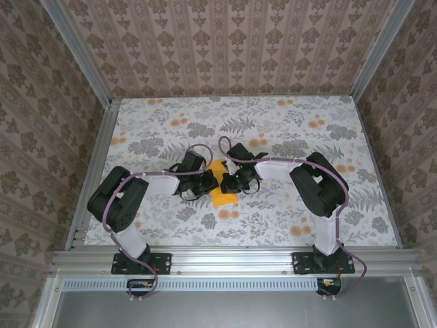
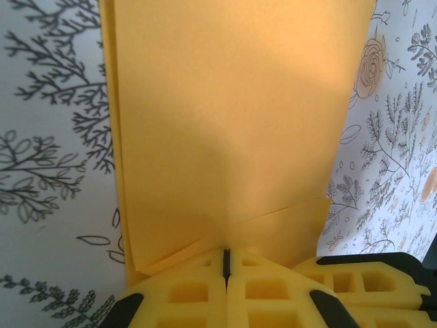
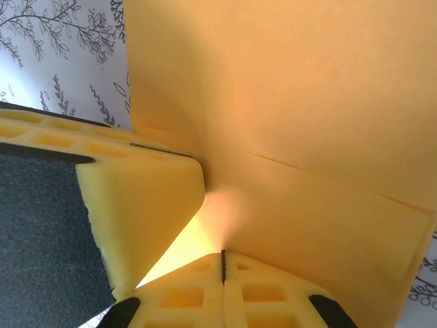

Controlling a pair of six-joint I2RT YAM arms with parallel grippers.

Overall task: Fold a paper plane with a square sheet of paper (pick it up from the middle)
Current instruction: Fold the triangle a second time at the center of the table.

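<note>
Top external, floral table (image 1: 273, 116), damask walls (image 1: 225, 41), left pincer (image 1: 209, 185), right pincer (image 1: 229, 183), seemingly clenching paper (image 1: 222, 198)

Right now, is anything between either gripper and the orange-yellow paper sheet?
Nothing visible. The left gripper and right gripper are both shut right on the thin, folded orange-yellow paper sheet.
</note>
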